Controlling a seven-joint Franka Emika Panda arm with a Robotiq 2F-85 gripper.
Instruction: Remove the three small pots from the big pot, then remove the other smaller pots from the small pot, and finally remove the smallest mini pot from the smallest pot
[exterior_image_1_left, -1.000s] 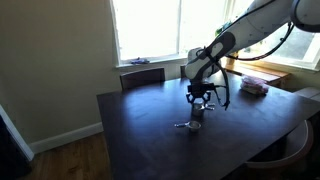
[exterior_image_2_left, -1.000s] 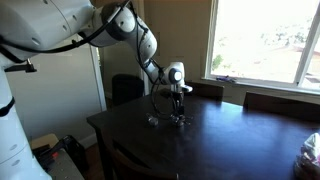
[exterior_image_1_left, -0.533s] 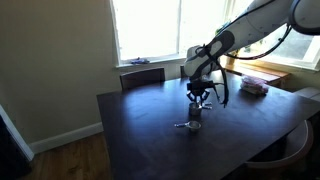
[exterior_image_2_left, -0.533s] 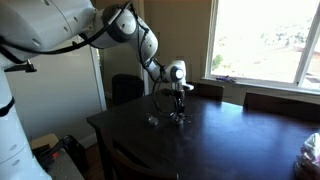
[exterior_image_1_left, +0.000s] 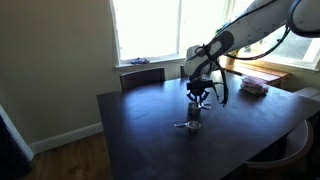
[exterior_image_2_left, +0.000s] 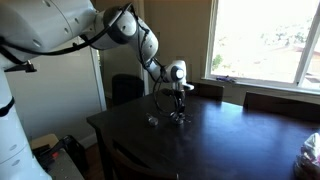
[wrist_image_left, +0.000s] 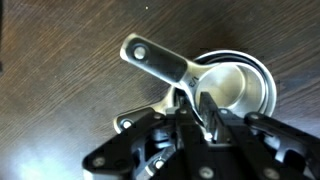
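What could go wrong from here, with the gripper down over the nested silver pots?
1. In the wrist view the gripper reaches to the rim of the big pot, where several rims nest closely. It may lift more than one pot, or drag the whole stack.
2. The handle lies right beside the gripper, so a pinch there could slip on the shiny metal.
3. A small shiny piece lies close by on the table and could be knocked.

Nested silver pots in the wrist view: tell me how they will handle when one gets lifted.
The nested pots look like thin shiny metal, so probably stiff, light and slippery against the fingers. Rims sit close together, so neighbours may lift along. The long handle could tip a freed pot.
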